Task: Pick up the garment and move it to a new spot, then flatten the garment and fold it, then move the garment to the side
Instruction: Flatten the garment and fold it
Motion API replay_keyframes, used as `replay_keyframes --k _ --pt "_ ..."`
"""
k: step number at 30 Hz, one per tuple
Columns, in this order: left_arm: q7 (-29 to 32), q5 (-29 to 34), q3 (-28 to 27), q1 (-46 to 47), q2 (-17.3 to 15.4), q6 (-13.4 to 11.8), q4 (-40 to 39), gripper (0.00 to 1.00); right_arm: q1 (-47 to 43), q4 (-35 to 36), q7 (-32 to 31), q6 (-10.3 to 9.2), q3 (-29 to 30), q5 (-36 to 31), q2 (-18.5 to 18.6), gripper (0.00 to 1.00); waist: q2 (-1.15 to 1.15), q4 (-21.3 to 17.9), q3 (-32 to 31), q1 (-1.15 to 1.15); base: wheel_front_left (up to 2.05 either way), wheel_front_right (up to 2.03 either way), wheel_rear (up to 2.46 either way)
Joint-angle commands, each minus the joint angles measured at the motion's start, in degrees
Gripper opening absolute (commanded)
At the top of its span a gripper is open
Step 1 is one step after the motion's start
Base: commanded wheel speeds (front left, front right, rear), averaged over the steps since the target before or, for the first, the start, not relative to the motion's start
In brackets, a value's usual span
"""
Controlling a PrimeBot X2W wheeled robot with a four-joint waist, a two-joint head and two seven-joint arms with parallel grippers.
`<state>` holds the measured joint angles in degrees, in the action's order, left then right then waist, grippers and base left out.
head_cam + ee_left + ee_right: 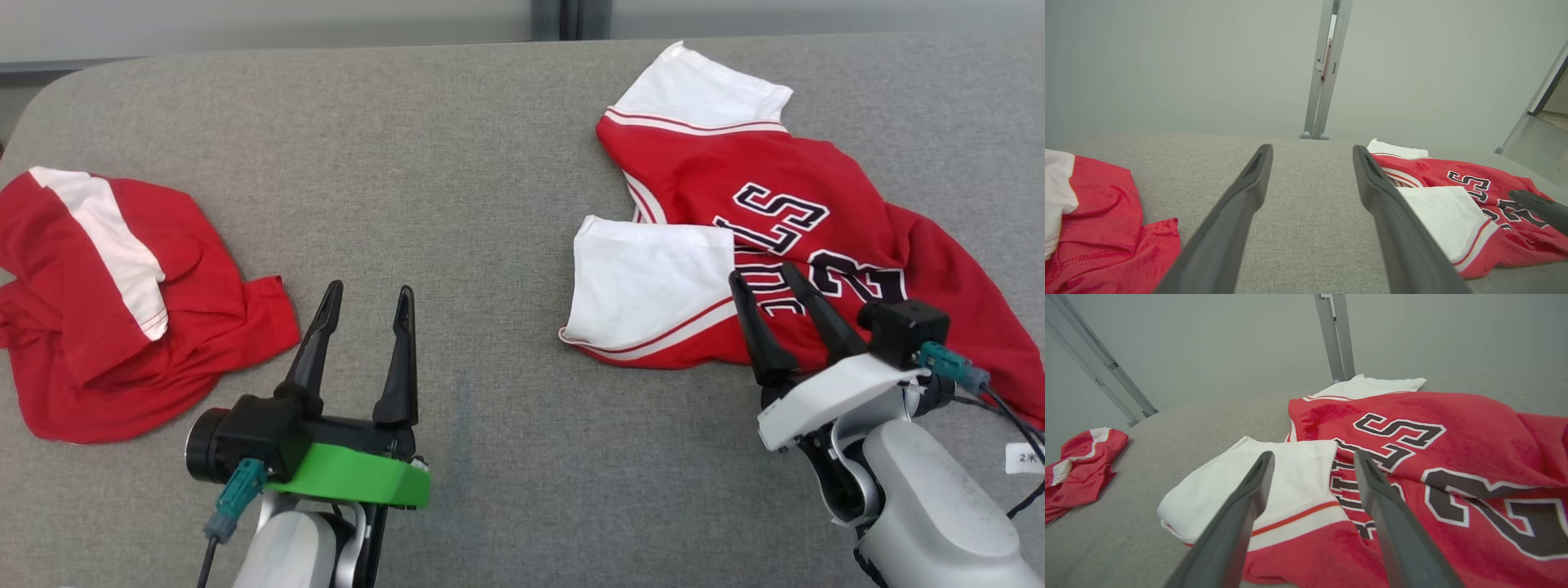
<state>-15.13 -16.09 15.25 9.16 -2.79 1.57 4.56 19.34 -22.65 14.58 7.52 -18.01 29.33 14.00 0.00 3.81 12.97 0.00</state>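
Grey fabric table (490,163) under everything. Garment (718,171), a red-and-white jersey with black lettering, lies crumpled on the table's right half, one white sleeve folded over its front. Smaller red-and-white cloth (98,327) bunched at far left. My right fingers (747,306) spread wide, empty, tips over the jersey's near edge. My left fingers (406,314) spread wide, empty, over bare table between the two.
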Motion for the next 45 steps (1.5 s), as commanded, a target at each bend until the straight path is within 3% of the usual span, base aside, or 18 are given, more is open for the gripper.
replay_keyframes --k 1,14,16,23,30,34,38,45 --pt "-0.03 0.42 0.37 0.96 -0.2 0.29 0.16 1.0 1.52 -1.46 -0.65 -0.05 -0.3 1.86 0.51 1.0 0.0 1.91 1.78 0.0 0.0 0.0 0.0" --pt "-0.03 0.0 2.27 2.08 -0.19 -0.41 0.54 1.0 10.09 -11.17 -4.93 -0.03 -5.09 17.97 3.4 1.0 0.0 5.73 3.43 0.0 0.0 0.0 0.0" --pt "-0.03 -0.11 2.29 2.2 -0.19 -0.45 0.58 1.0 10.79 -11.15 -4.95 -0.03 -6.28 19.44 4.07 0.0 0.0 5.93 3.46 0.0 0.0 0.0 0.0" --pt "-0.03 -0.43 2.52 2.02 -0.2 -0.84 0.76 1.0 12.35 -10.09 -2.92 -0.03 -10.75 22.78 5.9 0.0 0.0 5.85 3.15 0.0 0.0 0.0 0.0" --pt "-0.03 -0.54 2.08 1.86 -0.2 -0.84 0.64 1.0 14.63 -2.97 -0.02 -0.03 -15.77 21.29 6.44 0.0 0.0 5.13 2.03 0.0 0.0 0.0 0.0" --pt "-0.03 -0.79 1.35 1.5 -0.2 -1.2 -0.11 1.0 13.9 1.54 0.12 -0.03 -22.0 19.14 6.94 0.0 0.0 5.05 0.96 0.0 0.0 0.0 0.0" --pt "-0.03 -0.54 0.8 0.57 -0.2 -0.91 0.34 1.0 12.09 2.7 -2.78 -0.03 -31.84 14.98 9.28 0.0 0.0 5.02 -0.34 0.0 0.0 0.0 0.0" --pt "-0.03 -0.72 -0.61 -1.21 -0.19 -0.92 0.69 1.0 9.46 4.06 -5.96 -0.03 -39.08 15.11 11.75 0.0 0.0 3.78 -2.39 0.0 0.0 0.0 0.0"
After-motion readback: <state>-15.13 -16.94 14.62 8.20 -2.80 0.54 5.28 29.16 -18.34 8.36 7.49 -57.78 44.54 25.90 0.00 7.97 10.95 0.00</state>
